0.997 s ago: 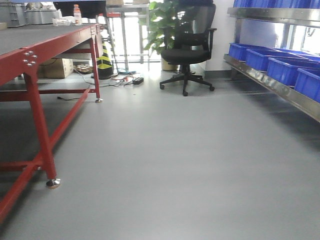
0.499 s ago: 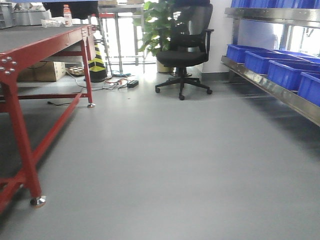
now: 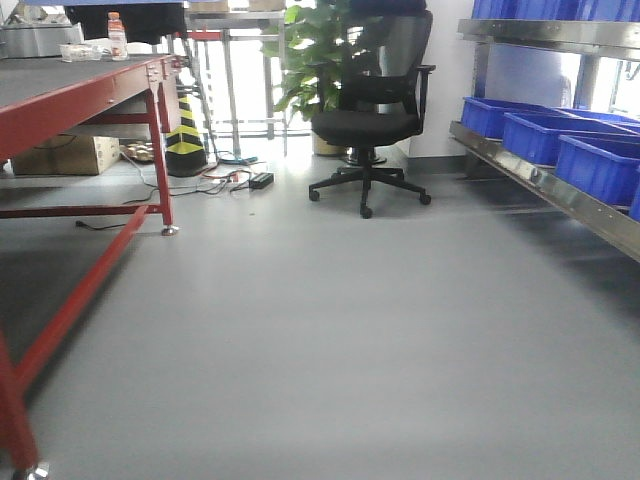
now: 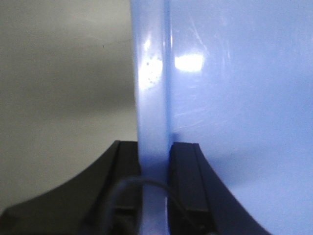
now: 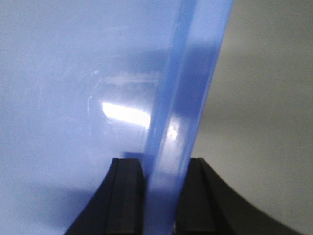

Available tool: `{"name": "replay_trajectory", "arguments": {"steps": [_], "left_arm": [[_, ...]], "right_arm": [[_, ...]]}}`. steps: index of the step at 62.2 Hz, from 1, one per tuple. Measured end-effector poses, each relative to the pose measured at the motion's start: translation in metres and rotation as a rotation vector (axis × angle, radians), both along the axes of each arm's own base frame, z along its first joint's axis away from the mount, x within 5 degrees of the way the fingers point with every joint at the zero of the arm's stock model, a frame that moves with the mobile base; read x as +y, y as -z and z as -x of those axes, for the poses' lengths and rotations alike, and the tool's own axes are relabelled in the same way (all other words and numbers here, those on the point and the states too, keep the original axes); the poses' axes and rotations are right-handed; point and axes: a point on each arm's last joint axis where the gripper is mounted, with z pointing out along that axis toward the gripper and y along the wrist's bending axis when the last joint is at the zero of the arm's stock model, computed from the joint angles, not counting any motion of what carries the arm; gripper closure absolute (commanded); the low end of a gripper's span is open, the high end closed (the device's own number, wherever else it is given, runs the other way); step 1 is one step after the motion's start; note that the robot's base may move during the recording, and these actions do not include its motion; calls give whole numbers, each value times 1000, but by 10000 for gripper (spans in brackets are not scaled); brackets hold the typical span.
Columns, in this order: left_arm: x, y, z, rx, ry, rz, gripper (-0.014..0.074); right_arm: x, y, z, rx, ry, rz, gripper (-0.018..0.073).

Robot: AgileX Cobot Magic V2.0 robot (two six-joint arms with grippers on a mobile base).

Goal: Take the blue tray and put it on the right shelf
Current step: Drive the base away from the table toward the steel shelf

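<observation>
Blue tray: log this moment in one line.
left hand: shut on blue tray rim | right hand: shut on its rim | right shelf: ahead-right, tray not placed

The left gripper (image 4: pixel 154 154) has matte black jaws with curved flanks. A thin grey cable (image 4: pixel 134 180) loops across its base. The right gripper (image 5: pixel 159 169) is black too.

Left gripper (image 4: pixel 155 152) is seen clamped on the rim of the blue tray (image 4: pixel 234 98), one black finger (image 4: pixel 186 176) pressed to each face. Right gripper (image 5: pixel 160 164) is clamped likewise on that tray's rim.
</observation>
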Motion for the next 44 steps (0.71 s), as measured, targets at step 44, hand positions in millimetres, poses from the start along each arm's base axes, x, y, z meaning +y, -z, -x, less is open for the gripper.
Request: {"name": "replay_trajectory", "arguments": {"steps": [44], "left_arm": [[-1,0,2,15,7,20,645]], "right_arm": [[-1,0,0,1,2,9,501]]}}
